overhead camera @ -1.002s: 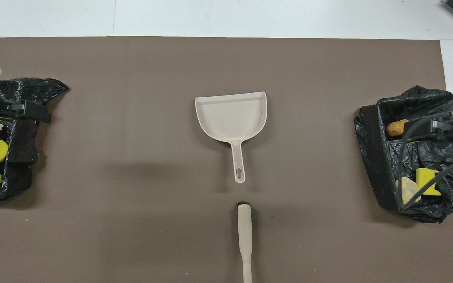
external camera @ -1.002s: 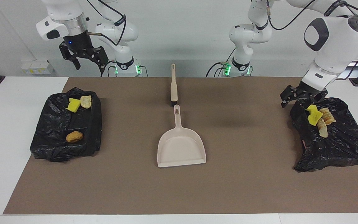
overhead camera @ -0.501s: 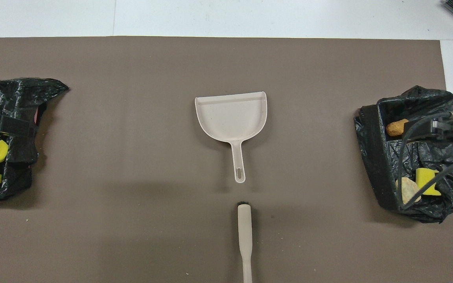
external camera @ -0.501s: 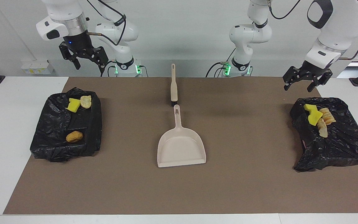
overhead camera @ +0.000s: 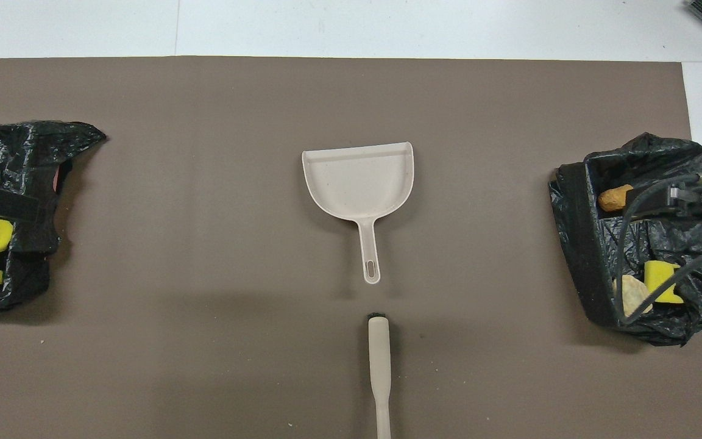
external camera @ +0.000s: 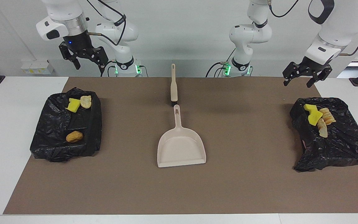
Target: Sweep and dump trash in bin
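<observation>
Left end effector risen off bin, wide, empty (right end effector unmoved, wide).

Arm shells: glossy white, rounded segments on both arms.
Joint caps: dark grey oval inset on the left arm's upper segment.
Wrist: brushed silver ring on the right arm, a small blue light beneath it.
Bases: black collars lit green.
Cables: thin black, looping along the upper links.
Left gripper: black, angular linkwork.
Right gripper: black, matching linkwork.
</observation>
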Robot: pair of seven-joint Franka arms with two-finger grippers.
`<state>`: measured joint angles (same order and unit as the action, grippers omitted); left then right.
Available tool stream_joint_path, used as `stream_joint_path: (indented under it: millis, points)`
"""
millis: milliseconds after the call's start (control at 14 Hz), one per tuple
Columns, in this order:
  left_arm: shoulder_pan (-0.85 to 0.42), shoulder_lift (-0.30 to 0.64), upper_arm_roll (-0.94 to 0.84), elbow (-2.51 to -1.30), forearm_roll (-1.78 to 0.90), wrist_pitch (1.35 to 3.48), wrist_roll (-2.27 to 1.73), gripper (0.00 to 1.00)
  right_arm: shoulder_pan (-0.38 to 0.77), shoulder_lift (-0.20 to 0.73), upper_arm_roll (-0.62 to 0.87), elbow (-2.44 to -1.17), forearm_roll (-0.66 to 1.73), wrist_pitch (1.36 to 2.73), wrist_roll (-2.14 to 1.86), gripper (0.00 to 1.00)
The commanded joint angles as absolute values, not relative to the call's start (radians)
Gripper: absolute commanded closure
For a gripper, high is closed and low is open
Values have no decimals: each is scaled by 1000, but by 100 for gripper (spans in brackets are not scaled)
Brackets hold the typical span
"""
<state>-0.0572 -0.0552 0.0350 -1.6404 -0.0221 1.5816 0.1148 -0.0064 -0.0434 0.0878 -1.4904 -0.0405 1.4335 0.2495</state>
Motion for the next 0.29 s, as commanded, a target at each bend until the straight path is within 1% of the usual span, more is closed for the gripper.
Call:
stream_joint_path:
  millis: [0, 215]
  points:
    - [-52, -51, 38, -1611, -20, 1526, 115, 0, -17, -67, 84, -1520, -17, 1451, 222, 0]
    - [-55, -48, 40, -1594, -20, 1502, 117, 0, -17, -67, 84, -1520, -17, 1451, 221, 0]
